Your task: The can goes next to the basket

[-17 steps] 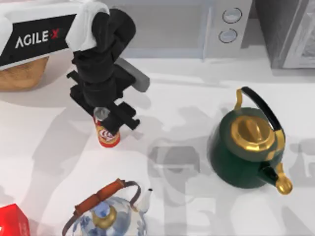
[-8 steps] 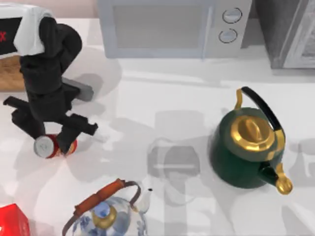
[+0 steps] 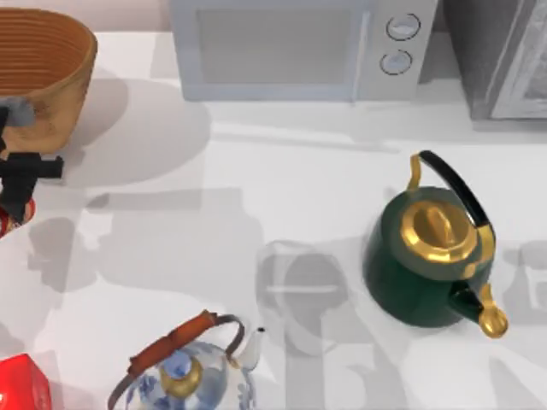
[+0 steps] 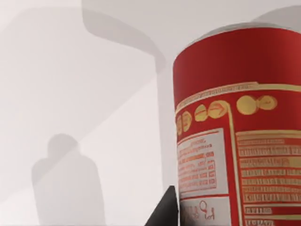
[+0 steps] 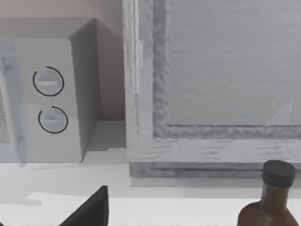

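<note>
- My left gripper (image 3: 19,175) sits at the bench's left edge, just in front of the basket (image 3: 43,73). What I see of it is black hardware, partly cut off by the edge of the top view.
- The can (image 3: 5,224) shows as a sliver of red at that same left edge, directly below the gripper hardware and near the basket's front wall. I cannot tell whether it touches the basket.
- In the left wrist view the can (image 4: 240,127) looms close, upright, label panel facing the camera. A dark finger tip (image 4: 164,212) lies against its lower side.
- Claw state: I cannot tell whether the fingers are clenched on the can or released; only one tip is visible and its contact is unclear.
- Handling judgement: a thin-walled drink can, likely light and stiff enough along its axis but easy to dent at mid-wall if squeezed hard. The printed surface is smooth, so probably slippery under light grip.
- Best hold, in my view: across the cylinder at mid-height, moderate force, keeping it vertical; its narrow base could tip if let go at a tilt.
- Right arm parked; its wrist view faces the grey-framed box, with a dark brown bottle (image 5: 265,202) nearby.
- Elsewhere on the bench: green kettle (image 3: 432,256) toward the right, patterned teapot (image 3: 188,371) at the front edge, red box (image 3: 21,383) at the front-left corner.
</note>
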Action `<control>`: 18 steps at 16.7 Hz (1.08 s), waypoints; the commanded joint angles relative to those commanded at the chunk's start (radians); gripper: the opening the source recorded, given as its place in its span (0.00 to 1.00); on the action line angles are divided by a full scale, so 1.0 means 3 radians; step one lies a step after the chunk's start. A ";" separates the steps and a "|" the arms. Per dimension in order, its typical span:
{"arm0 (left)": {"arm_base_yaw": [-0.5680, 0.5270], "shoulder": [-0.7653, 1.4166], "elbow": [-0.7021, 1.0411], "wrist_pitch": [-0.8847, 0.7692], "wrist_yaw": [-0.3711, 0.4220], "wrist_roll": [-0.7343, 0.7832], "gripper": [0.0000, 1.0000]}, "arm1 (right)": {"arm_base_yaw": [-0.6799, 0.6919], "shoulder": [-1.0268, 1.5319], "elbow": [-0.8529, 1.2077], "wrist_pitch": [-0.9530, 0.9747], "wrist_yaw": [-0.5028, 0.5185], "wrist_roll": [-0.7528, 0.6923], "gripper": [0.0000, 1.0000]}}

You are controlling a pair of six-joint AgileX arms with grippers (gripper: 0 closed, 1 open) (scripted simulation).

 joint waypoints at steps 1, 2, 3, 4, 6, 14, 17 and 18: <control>0.0000 0.0000 0.0000 0.0000 0.0000 0.0000 0.00 | 0.0000 0.0000 0.0000 0.0000 0.0000 0.0000 1.00; 0.0000 0.0000 0.0000 0.0000 0.0000 0.0000 0.00 | 0.0000 0.0000 0.0000 0.0000 0.0000 0.0000 1.00; 0.0000 0.0000 0.0000 0.0000 0.0000 0.0000 0.00 | 0.0000 0.0000 0.0000 0.0000 0.0000 0.0000 1.00; -0.0012 0.0016 -0.0005 -0.0007 -0.0009 0.0009 0.00 | 0.0000 0.0000 0.0000 0.0000 0.0000 0.0000 1.00; -0.0011 -0.0003 -0.0020 -0.0034 -0.0007 0.0014 0.00 | 0.0000 0.0000 0.0000 0.0000 0.0000 0.0000 1.00; 0.0016 0.0005 -0.0197 -0.0160 -0.0041 0.0002 0.00 | 0.0000 0.0000 0.0000 0.0000 0.0000 0.0000 1.00; 0.0005 0.0020 -0.0122 0.0007 -0.0019 -0.0001 0.00 | 0.0000 0.0000 0.0000 0.0000 0.0000 0.0000 1.00; 0.0003 0.0024 -0.0091 0.0061 -0.0008 0.0000 0.00 | 0.0000 0.0000 0.0000 0.0000 0.0000 0.0000 1.00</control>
